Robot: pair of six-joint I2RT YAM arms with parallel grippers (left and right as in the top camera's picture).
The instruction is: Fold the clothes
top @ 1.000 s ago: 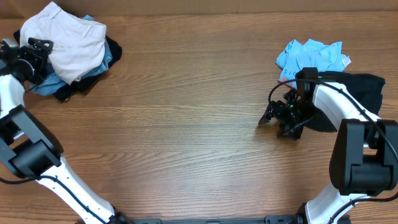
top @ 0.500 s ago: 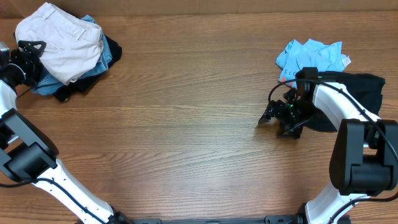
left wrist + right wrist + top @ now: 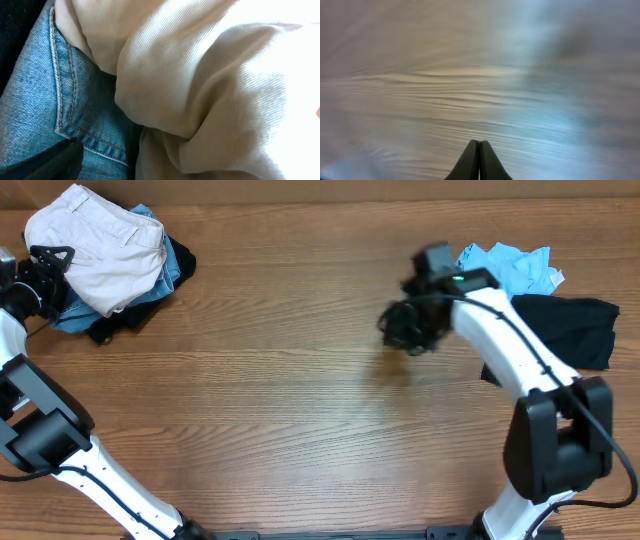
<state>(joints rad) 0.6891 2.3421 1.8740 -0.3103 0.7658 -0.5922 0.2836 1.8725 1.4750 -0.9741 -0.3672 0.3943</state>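
Note:
The clothes lie in two heaps. At the far left corner, cream trousers (image 3: 100,242) top a pile with blue denim (image 3: 172,268) and black pieces (image 3: 110,328) under them. My left gripper (image 3: 58,272) stands open against that pile's left edge; its wrist view is filled by cream cloth (image 3: 215,90) and a denim pocket seam (image 3: 55,90). At the far right lie a light-blue tee (image 3: 508,268) and a black garment (image 3: 565,330). My right gripper (image 3: 405,328) (image 3: 479,144) hovers blurred over bare wood left of the tee. It is shut, with nothing between its fingers.
The wooden table (image 3: 300,410) stretches between the two heaps. The right arm (image 3: 510,350) reaches across the black garment's left side. A dark shape (image 3: 40,162) fills the lower left corner of the left wrist view.
The right gripper left the black garment's edge, swung up and to the left, and shut with nothing in it. The left gripper and cream trousers shifted slightly left early on, then stayed still.

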